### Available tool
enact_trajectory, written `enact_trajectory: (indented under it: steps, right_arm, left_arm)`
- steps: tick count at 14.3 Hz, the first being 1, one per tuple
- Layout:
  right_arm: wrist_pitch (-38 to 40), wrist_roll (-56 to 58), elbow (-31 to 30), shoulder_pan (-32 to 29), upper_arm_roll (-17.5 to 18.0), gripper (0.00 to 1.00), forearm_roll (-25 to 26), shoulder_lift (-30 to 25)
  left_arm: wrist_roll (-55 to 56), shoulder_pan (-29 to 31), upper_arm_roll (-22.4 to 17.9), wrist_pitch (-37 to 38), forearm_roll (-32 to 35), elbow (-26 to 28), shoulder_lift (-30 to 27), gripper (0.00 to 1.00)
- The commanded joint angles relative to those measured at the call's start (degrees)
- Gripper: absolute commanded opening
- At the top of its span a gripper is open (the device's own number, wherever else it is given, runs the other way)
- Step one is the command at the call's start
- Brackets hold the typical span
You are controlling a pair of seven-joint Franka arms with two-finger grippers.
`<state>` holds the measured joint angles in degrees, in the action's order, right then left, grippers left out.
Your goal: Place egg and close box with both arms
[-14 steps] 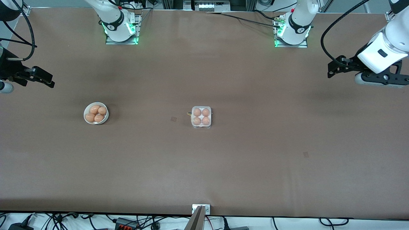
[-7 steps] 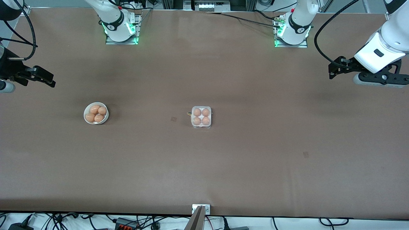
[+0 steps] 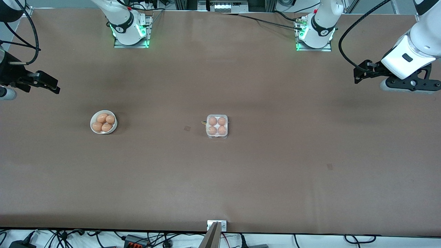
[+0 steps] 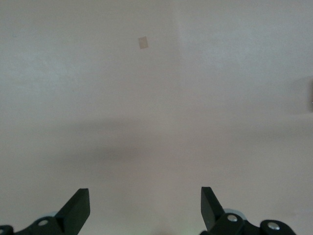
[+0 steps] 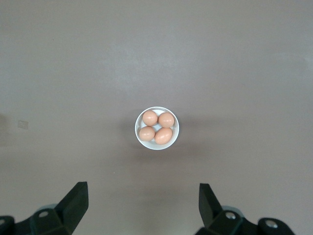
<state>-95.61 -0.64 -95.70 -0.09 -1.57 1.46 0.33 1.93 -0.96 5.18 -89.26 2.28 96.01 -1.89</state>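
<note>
The clear plastic box sits mid-table with a brown egg in each round cell, and its lid appears to lie down over them. My left gripper hangs open and empty over the left arm's end of the table, well away from the box. In the left wrist view my left gripper has only bare table between its fingers. My right gripper hangs open and empty over the right arm's end of the table. In the right wrist view my right gripper is apart from the bowl.
A round white bowl holding several brown eggs stands toward the right arm's end; it also shows in the right wrist view. Small tape marks lie on the brown tabletop. Black cables trail from both arms.
My left arm has stayed almost in place. The right arm, box and bowl have not moved.
</note>
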Motion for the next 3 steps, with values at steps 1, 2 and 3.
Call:
enact_trajectory:
  steps: [1, 2, 3]
  right_arm:
    - [0.8, 0.8, 0.1, 0.0, 0.0, 1.00, -0.4, -0.7]
    - [0.8, 0.8, 0.1, 0.0, 0.0, 1.00, -0.4, -0.7]
    - [0.8, 0.8, 0.1, 0.0, 0.0, 1.00, -0.4, -0.7]
  left_arm:
    - [0.8, -0.2, -0.2, -1.1, 1.1, 0.1, -0.2, 1.00]
    - [0.8, -0.3, 0.1, -1.4, 1.9, 0.1, -0.3, 1.00]
    - [1.1, -0.3, 0.1, -1.6, 1.9, 0.0, -0.2, 1.00]
